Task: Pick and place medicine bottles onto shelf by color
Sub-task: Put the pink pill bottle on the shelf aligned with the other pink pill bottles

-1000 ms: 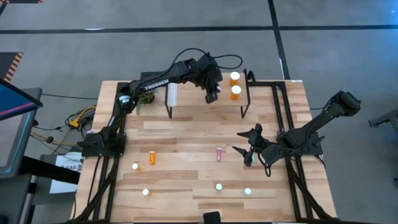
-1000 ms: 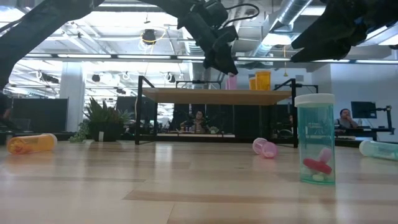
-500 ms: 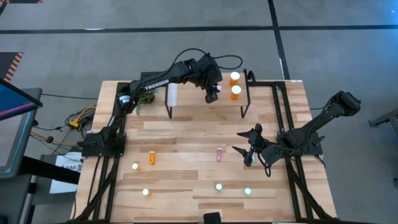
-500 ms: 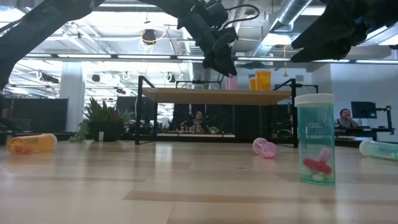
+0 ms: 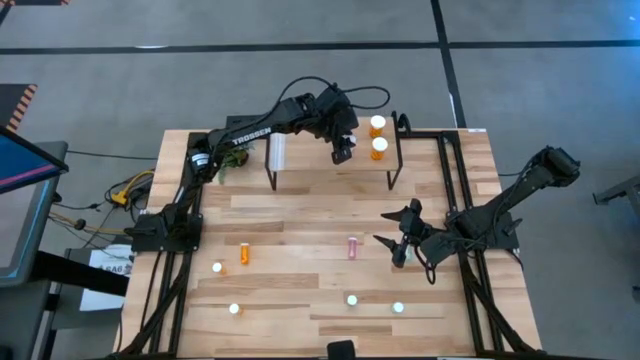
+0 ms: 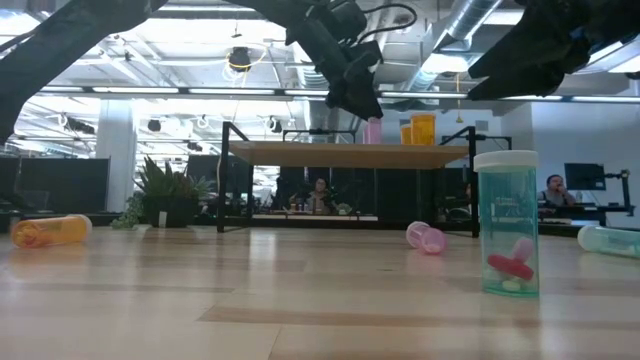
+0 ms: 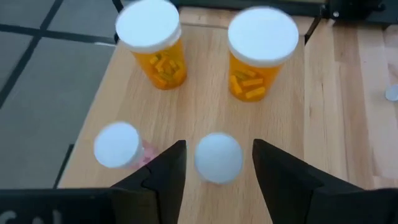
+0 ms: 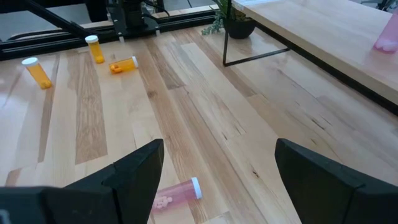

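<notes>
The shelf (image 5: 310, 165) stands at the table's far side. Two large orange medicine bottles (image 7: 152, 43) (image 7: 258, 50) stand upright on it, and a small pink one (image 7: 118, 144) stands nearer. My left gripper (image 7: 218, 144) hovers open over the shelf, one finger on each side of another small white-capped bottle (image 7: 217, 163) that stands on its base, with a gap on both sides. My right gripper (image 5: 400, 238) waits open over the table's right middle. More bottles lie or stand on the tabletop: pink (image 5: 352, 246), orange (image 5: 244, 252) and teal (image 6: 505, 225).
A pale strip (image 5: 277, 150) covers the shelf's left end, and a small plant (image 5: 232, 160) sits left of it. White-capped bottles (image 5: 217, 268) (image 5: 352, 299) (image 5: 397, 308) stand near the front edge. Black frame rails (image 5: 455, 190) run along the right side.
</notes>
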Robot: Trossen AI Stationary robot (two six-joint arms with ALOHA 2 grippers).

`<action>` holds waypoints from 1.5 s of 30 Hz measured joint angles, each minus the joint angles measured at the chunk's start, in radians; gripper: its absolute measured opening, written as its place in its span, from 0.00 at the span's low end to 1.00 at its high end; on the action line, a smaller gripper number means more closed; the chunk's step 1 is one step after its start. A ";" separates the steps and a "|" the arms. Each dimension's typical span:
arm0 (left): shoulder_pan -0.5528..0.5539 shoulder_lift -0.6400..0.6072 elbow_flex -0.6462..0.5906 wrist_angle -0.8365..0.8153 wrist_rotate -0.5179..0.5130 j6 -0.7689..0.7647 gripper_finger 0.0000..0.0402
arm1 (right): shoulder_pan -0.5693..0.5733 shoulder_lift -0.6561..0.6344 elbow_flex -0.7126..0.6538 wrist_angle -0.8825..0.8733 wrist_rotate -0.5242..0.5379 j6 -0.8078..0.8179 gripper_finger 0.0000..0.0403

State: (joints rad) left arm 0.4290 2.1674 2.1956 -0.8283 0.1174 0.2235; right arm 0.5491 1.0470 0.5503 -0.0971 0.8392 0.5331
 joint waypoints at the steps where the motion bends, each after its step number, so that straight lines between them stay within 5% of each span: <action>1: 0.000 0.000 0.000 0.002 0.000 0.000 0.44 | 0.000 0.000 0.000 0.000 0.000 0.000 0.81; 18: -0.064 -0.171 0.002 -0.011 -0.173 0.018 0.55 | -0.001 0.000 0.000 -0.010 0.000 -0.003 0.81; 24: -0.143 -0.198 -0.011 -0.012 -0.111 -0.030 0.55 | -0.001 0.000 0.000 -0.015 0.000 -0.003 0.81; 28: -0.273 -0.188 -0.090 0.027 -0.060 -0.035 0.55 | -0.001 0.000 0.000 -0.015 0.001 -0.003 0.81; 35: -0.492 -0.185 -0.281 0.163 -0.237 -0.106 0.55 | -0.001 -0.005 0.000 -0.064 0.010 0.034 0.81; 45: -0.565 -0.185 -0.542 0.455 -0.190 -0.265 0.55 | 0.000 -0.041 -0.001 -0.163 0.030 0.180 0.81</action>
State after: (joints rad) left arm -0.1358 1.9820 1.6539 -0.3732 -0.0729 -0.0418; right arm 0.5489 1.0061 0.5495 -0.2597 0.8696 0.7129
